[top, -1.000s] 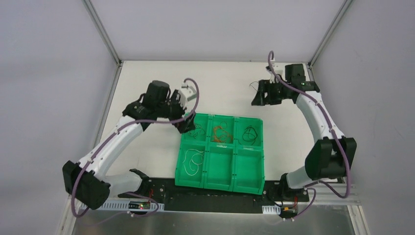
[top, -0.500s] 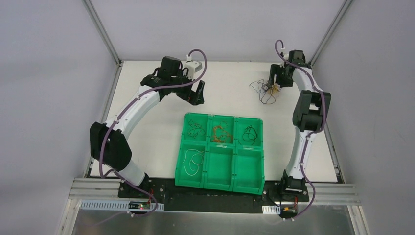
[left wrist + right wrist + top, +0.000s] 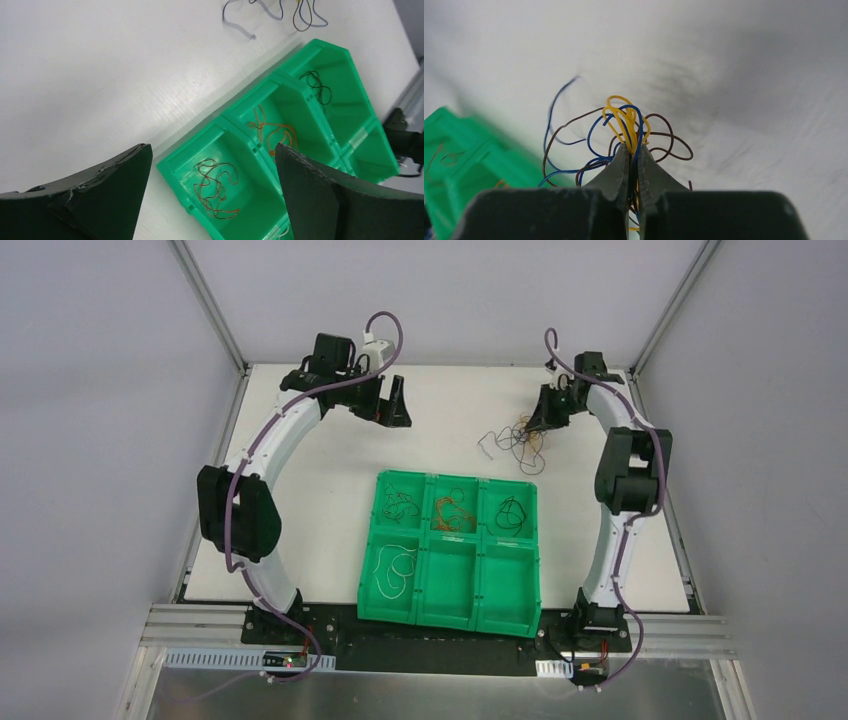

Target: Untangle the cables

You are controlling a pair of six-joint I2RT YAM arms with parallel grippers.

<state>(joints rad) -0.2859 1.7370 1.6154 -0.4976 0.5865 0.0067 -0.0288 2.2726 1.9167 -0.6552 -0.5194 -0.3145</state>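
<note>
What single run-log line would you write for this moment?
right gripper: shut on cable tangle | left gripper: open, empty | green tray: four compartments hold wires

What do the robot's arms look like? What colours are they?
The left arm and right arm are curved white tubes with chunky black joints. A thick purple cable runs along each arm and loops out near the wrist. The left gripper and right gripper are black, each with two pointed, wedge-shaped fingers. No writing shows.
</note>
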